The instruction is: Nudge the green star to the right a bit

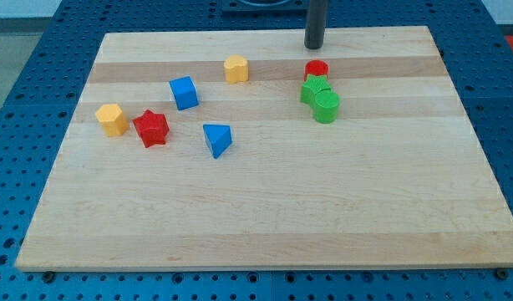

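The green star (314, 89) is seen toward the board's (265, 217) top right, wedged between a red cylinder (317, 70) above & a green cylinder (327, 107) below-right, w/ my tip (313, 46) (bare rod, no fingers) set just beyond the red cylinder, so the star's left side must be reached; bare wood lies rightward.

Wooden board (265, 217), pale planks, resting on a blue perforated bench (22, 50). On it I counted eight blocks. Toward the view's left: yellow block (112, 119), red star (151, 128), blue cube (183, 93), blue triangle (216, 140). Near the top centre: second yellow block (236, 69). Right of centre, touching in a cluster: red cylinder (317, 70), green star (314, 89), green cylinder (327, 107).
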Tool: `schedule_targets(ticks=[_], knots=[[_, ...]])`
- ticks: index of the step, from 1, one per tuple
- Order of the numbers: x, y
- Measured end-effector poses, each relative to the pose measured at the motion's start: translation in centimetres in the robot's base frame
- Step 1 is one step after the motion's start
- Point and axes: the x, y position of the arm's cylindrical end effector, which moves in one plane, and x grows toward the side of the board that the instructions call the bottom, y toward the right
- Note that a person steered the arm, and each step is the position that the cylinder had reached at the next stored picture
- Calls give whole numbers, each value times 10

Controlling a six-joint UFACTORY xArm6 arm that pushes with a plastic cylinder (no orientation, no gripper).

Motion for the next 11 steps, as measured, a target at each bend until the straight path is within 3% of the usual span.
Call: schedule_targets(ticks=[4, 5, 6, 10, 11], knots=[[-36, -4], [-30, -31], [-1, -56], [134, -66], [143, -68]])
